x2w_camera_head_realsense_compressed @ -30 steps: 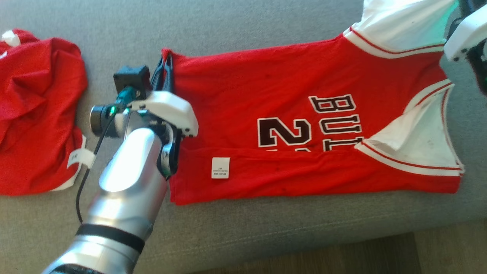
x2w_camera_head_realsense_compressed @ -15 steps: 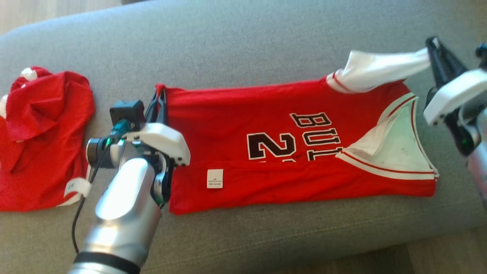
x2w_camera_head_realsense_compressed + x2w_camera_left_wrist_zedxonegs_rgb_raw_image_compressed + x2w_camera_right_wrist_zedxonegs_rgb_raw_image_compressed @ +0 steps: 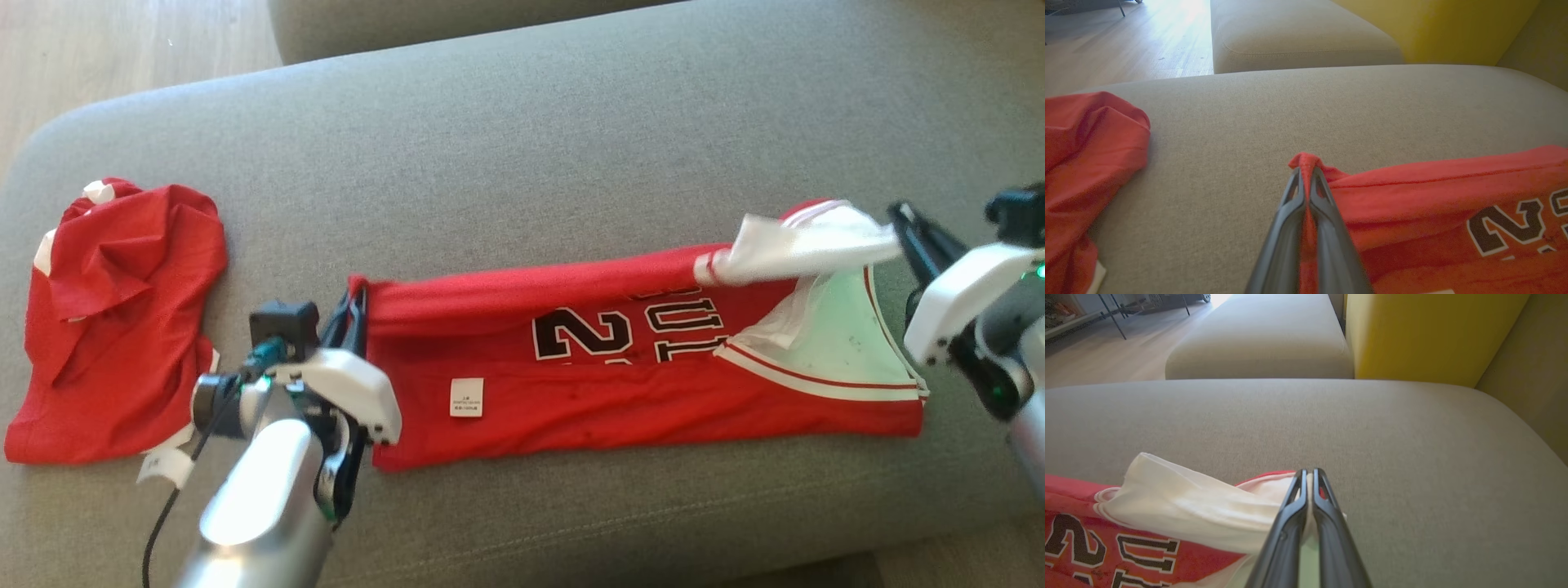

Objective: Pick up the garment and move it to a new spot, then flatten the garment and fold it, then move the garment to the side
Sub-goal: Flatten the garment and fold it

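A crumpled red shirt (image 3: 114, 318) lies at the left end of the grey couch (image 3: 571, 163). Just to its right, the left end effector (image 3: 353, 296) is closed on a bottom corner of the jersey (image 3: 620, 400). In the left wrist view its fingers (image 3: 1286, 228) pinch a bit of red cloth between them.

The jersey is red, with black and white letters and a number. It lies long ways across the middle of the couch, near the front edge. Its far edge is raised off the couch between the two end effectors. A small white tag (image 3: 466, 398) shows on the near part.

At the right, the right end effector (image 3: 898, 214) is closed on the white shoulder part of the jersey and holds it up off the couch.
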You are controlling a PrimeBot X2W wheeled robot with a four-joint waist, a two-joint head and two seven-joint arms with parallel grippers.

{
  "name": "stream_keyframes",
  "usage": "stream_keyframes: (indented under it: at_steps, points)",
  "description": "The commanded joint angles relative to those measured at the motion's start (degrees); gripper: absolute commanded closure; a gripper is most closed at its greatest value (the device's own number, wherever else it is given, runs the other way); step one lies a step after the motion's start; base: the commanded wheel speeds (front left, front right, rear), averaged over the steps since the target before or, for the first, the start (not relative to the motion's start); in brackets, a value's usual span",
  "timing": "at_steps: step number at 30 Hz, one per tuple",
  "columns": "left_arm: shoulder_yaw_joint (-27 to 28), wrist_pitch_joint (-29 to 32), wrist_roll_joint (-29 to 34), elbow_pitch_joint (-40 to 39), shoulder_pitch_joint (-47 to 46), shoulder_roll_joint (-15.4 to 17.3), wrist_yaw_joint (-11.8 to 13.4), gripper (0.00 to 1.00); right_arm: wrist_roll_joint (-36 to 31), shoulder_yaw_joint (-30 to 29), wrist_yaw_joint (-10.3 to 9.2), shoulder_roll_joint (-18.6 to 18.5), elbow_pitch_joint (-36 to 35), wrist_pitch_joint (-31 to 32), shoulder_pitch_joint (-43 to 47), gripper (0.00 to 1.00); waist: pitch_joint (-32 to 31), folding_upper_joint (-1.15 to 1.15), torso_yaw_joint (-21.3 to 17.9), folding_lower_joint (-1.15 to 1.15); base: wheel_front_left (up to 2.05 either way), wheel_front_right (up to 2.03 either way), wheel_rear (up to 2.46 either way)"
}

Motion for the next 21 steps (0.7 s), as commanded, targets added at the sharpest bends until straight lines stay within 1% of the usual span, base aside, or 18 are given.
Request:
stream_keyframes:
  at_steps: [1,4,10,17,21]
  points:
    - [1.5,0.2,-0.2,-1.9,-0.5,1.8,-0.4,1.00,0.5,0.6,-0.02,-1.8,-1.9,0.7,0.9,1.00,-0.2,0.00,0.1,0.00,0.00,0.00,0.00]
    - [0.7,1.2,-0.2,-2.8,1.2,2.7,-1.1,1.00,0.8,0.4,-0.02,-3.5,-3.4,3.2,3.1,1.00,-0.8,0.00,0.3,0.00,0.00,0.00,0.00]
    - [-0.5,2.7,0.0,-5.0,3.8,3.8,-1.3,1.00,1.2,-1.2,-0.02,-5.9,-6.3,8.0,7.2,1.00,-1.7,0.00,0.5,0.00,0.00,0.00,0.00]
    - [-1.5,4.1,-0.1,-7.6,5.6,4.5,-1.0,1.00,1.8,-3.3,-0.02,-7.7,-11.8,14.2,12.4,1.00,-1.9,0.00,0.1,0.00,0.00,0.00,0.00]
    - [-2.2,5.2,-0.1,-8.8,6.2,4.6,-0.9,1.00,1.7,-5.0,-0.02,-8.1,-14.7,17.5,14.9,1.00,-1.6,0.00,-0.2,0.00,0.00,0.00,0.00]
